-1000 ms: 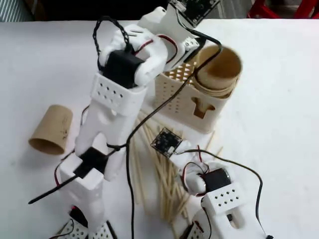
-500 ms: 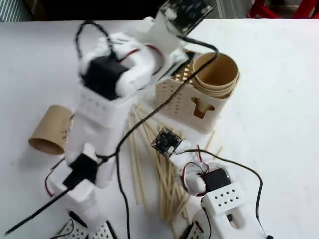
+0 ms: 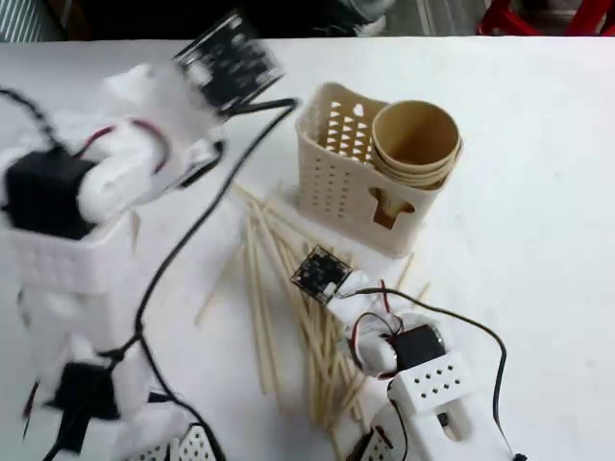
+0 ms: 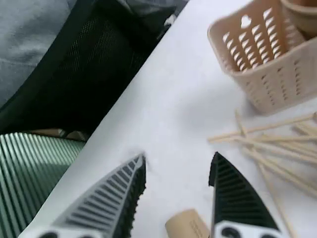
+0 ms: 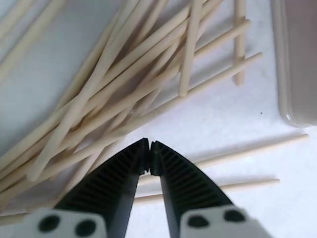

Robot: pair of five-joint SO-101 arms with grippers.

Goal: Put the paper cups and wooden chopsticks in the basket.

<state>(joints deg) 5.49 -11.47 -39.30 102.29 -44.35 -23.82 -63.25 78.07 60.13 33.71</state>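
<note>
A cream slotted basket (image 3: 338,182) stands at mid-table with stacked paper cups (image 3: 415,144) upright in its right end. Wooden chopsticks (image 3: 288,307) lie scattered on the table in front of it. In the left wrist view my left gripper (image 4: 178,163) hangs open above the table, with another paper cup (image 4: 188,225) lying on its side below and between the fingers; the basket (image 4: 262,64) is off to one side. My right gripper (image 5: 149,146) is shut with nothing in it, just above the chopstick pile (image 5: 124,99).
The left arm (image 3: 86,211) covers the table's left side in the high view. The right arm (image 3: 413,375) sits at the front, right of the chopsticks. White table lies bare to the right of the basket. A dark chair (image 4: 74,64) stands past the table's far edge.
The left arm has swung from over the basket to the left and now covers the lying cup in the high view. The cups stay in the basket. The right arm kept still.
</note>
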